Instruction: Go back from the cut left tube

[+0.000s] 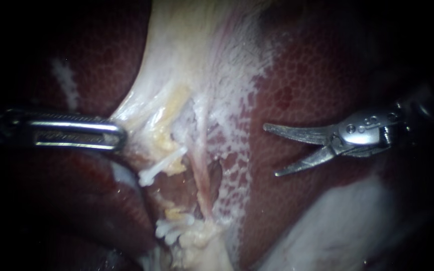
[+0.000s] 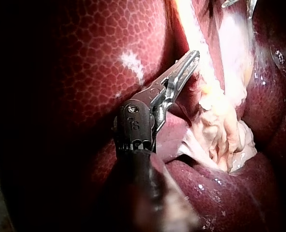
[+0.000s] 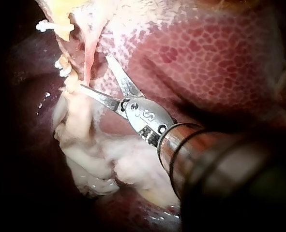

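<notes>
The cut left tube shows as two stumps with a gap between them: an upper stump carrying a white clip [image 1: 150,174] and a lower stump with white clips [image 1: 169,228]. A thin pink right tube [image 1: 203,175] runs whole beside them. My right instrument [image 1: 270,150] has curved blades standing open over the liver, well to the right of both tubes and touching nothing. In the right wrist view its blades [image 3: 95,72] point toward the pink tube. My left instrument [image 1: 121,135] is shut on the edge of the pale gallbladder tissue [image 1: 187,60], also seen in the left wrist view [image 2: 193,57].
Dark red mottled liver [image 1: 317,85] surrounds the field. A whitish web of tissue [image 1: 237,130] lies between the tubes and the right blades. A pale soft mass [image 1: 342,226] lies at the lower right.
</notes>
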Controlling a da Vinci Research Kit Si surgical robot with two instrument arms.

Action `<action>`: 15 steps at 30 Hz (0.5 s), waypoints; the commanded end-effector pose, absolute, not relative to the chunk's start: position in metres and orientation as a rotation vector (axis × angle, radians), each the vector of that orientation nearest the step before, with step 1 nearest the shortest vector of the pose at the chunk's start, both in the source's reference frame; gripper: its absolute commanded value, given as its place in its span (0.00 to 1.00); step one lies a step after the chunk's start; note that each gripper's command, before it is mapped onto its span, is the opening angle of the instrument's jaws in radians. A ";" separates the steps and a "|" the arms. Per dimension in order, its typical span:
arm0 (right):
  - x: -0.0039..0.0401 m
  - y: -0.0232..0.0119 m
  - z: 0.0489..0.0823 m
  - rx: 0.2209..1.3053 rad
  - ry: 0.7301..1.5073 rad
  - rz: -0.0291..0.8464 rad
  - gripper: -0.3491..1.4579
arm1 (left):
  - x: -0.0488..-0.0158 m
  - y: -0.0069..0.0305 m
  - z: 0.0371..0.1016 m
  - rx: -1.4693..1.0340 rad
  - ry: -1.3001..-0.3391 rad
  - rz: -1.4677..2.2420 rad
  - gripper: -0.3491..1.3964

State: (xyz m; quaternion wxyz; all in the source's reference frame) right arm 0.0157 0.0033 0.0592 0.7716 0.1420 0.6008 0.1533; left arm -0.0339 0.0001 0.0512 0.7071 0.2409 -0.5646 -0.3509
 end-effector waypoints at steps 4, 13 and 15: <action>0.0157 0.0032 0.0593 0.307 1.302 0.333 0.99 | -0.0337 0.0001 0.0521 0.531 -1.254 -0.778 0.00; 0.0156 0.0032 0.0594 0.307 1.302 0.333 0.99 | -0.0347 -0.0004 0.0553 0.524 -1.243 -0.781 0.00; 0.0156 0.0032 0.0594 0.307 1.302 0.333 0.99 | -0.0353 -0.0007 0.0563 0.530 -1.238 -0.779 0.00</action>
